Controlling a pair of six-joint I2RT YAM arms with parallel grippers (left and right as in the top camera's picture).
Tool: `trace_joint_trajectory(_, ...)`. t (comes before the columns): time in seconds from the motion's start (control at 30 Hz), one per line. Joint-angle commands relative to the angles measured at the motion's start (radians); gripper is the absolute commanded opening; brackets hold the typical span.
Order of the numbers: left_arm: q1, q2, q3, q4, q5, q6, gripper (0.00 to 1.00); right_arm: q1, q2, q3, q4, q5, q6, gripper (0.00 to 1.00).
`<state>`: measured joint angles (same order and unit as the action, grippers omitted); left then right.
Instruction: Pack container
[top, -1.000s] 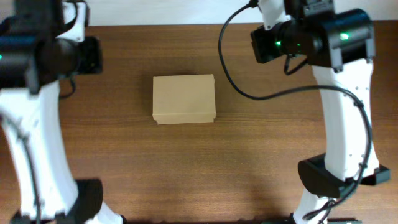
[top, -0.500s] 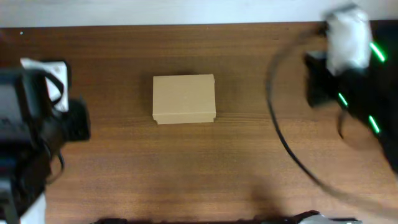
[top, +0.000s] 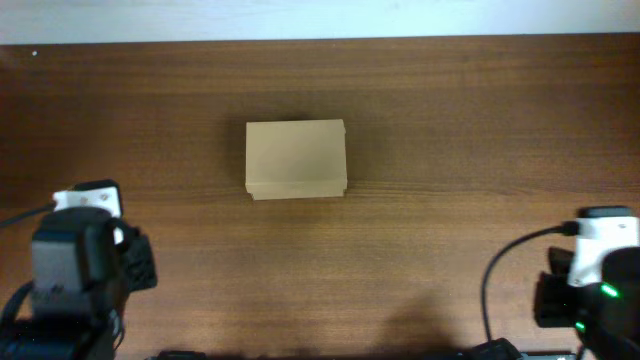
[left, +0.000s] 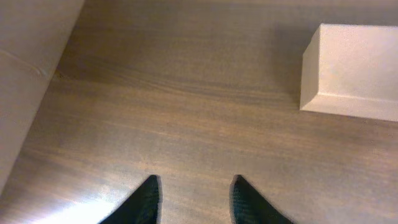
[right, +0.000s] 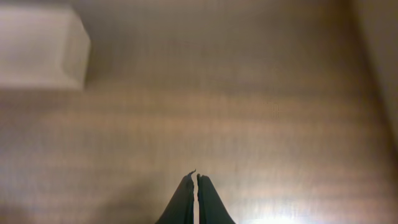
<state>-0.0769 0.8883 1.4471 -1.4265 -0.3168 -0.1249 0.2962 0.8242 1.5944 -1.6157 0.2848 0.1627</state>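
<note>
The container (top: 296, 159) is a small plain tan cardboard box with its lid shut, resting on the wooden table (top: 450, 120) a little above the middle. It also shows at the top right of the left wrist view (left: 354, 68) and the top left of the right wrist view (right: 40, 56). My left gripper (left: 194, 182) is open and empty over bare wood, well short of the box. My right gripper (right: 196, 177) is shut with nothing between the fingers, over bare wood far from the box. In the overhead view both arms sit at the front corners.
The left arm body (top: 85, 275) is at the front left and the right arm body (top: 590, 290) at the front right. A pale wall strip (top: 320, 18) runs along the table's far edge.
Both arms have swept back from beside the box at the far side of the table to the near front corners. The box has not moved.
</note>
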Motion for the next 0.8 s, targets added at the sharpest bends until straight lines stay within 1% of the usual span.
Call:
trace_joint_trajectory(0.0,-0.004,0.015,-0.103,0.059,-0.014,-0.024,0.54,0.003,0.006,-0.139,0.002,-0.064,0.042,0.04)
trace_joint_trajectory(0.1,-0.004,0.016,-0.182,0.123,-0.013,-0.024,0.87,0.004,0.006,-0.257,0.046,-0.088,0.055,0.04)
trace_joint_trajectory(0.13,-0.004,0.016,-0.204,0.140,-0.014,-0.024,1.00,0.004,0.007,-0.291,0.064,-0.095,0.056,0.04)
trace_joint_trajectory(0.17,-0.004,0.016,-0.224,0.152,-0.014,-0.024,1.00,0.004,0.008,-0.328,0.089,-0.102,0.056,0.04)
trace_joint_trajectory(0.2,-0.004,0.016,-0.241,0.164,-0.014,-0.024,1.00,0.004,0.008,-0.356,0.113,-0.102,0.056,0.13)
trace_joint_trajectory(0.23,-0.004,0.019,-0.256,0.176,-0.014,-0.024,1.00,0.003,0.009,-0.385,0.143,-0.102,0.056,0.32)
trace_joint_trajectory(0.27,-0.004,0.023,-0.268,0.186,-0.014,-0.024,1.00,0.004,0.011,-0.402,0.168,-0.101,0.056,0.46)
trace_joint_trajectory(0.3,-0.004,0.031,-0.281,0.190,-0.013,-0.024,1.00,0.004,0.018,-0.420,0.209,-0.102,0.056,0.69)
trace_joint_trajectory(0.33,-0.004,0.036,-0.286,0.189,-0.013,-0.024,1.00,0.004,0.025,-0.422,0.229,-0.102,0.056,0.88)
trace_joint_trajectory(0.37,-0.004,0.044,-0.287,0.189,-0.013,-0.024,1.00,0.004,0.034,-0.422,0.253,-0.102,0.056,0.99)
trace_joint_trajectory(0.47,-0.004,0.067,-0.287,0.188,-0.013,-0.024,1.00,0.004,0.058,-0.422,0.304,-0.101,0.056,0.99)
trace_joint_trajectory(0.63,-0.004,0.104,-0.287,0.193,-0.013,-0.024,1.00,0.004,0.114,-0.422,0.311,-0.109,0.056,0.99)
trace_joint_trajectory(0.77,-0.004,0.132,-0.287,0.193,-0.013,-0.024,1.00,0.004,0.173,-0.422,0.311,-0.197,0.056,0.99)
